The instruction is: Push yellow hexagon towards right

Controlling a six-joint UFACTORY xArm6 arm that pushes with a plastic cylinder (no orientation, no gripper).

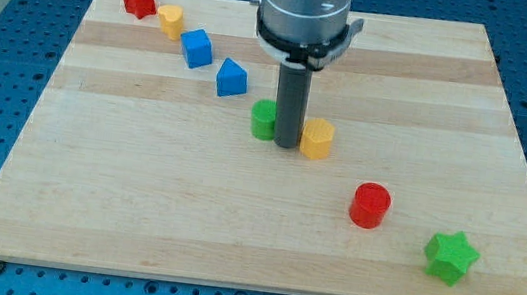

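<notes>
Just left of the yellow hexagon [317, 139], my tip [286, 146] touches it, green block [264, 119] behind; no fingers to report.

The arm ends in a stout silver-grey cylinder ringed by a black collar (small lugs jut from each side), below which a straight dark rod narrows to my tip [286, 146].
</notes>
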